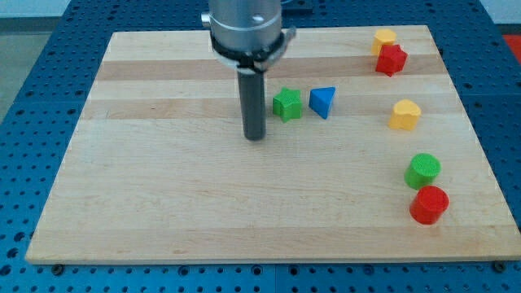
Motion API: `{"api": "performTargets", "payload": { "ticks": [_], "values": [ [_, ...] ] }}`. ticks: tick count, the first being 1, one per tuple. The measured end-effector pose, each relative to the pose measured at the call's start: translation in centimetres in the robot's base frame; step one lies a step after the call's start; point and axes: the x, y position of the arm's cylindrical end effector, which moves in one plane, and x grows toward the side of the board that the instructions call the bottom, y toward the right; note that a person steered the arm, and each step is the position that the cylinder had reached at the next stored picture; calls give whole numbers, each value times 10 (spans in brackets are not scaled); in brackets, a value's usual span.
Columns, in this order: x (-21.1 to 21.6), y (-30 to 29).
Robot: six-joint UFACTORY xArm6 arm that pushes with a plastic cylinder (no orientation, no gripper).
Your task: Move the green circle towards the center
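The green circle (423, 170) lies near the view's right edge of the wooden board (163, 203), just above a red circle-like block (429, 204) that it nearly touches. My tip (256, 137) rests on the board near the middle, far to the left of the green circle. A green star-like block (286, 105) sits just right of and slightly above my tip, with a small gap between them.
A blue triangle (322, 102) sits right of the green star-like block. A yellow heart-like block (404, 115) lies above the green circle. A yellow block (384, 38) and a red star-like block (391, 59) sit at the top right corner.
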Motion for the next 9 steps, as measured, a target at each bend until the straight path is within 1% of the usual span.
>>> {"api": "performTargets", "payload": {
  "ticks": [1,2,3,4,5,6,7,9],
  "values": [
    [45,54],
    [29,94],
    [3,121],
    [3,195],
    [19,276],
    [75,290],
    [75,257],
    [47,217]
  ]
}}
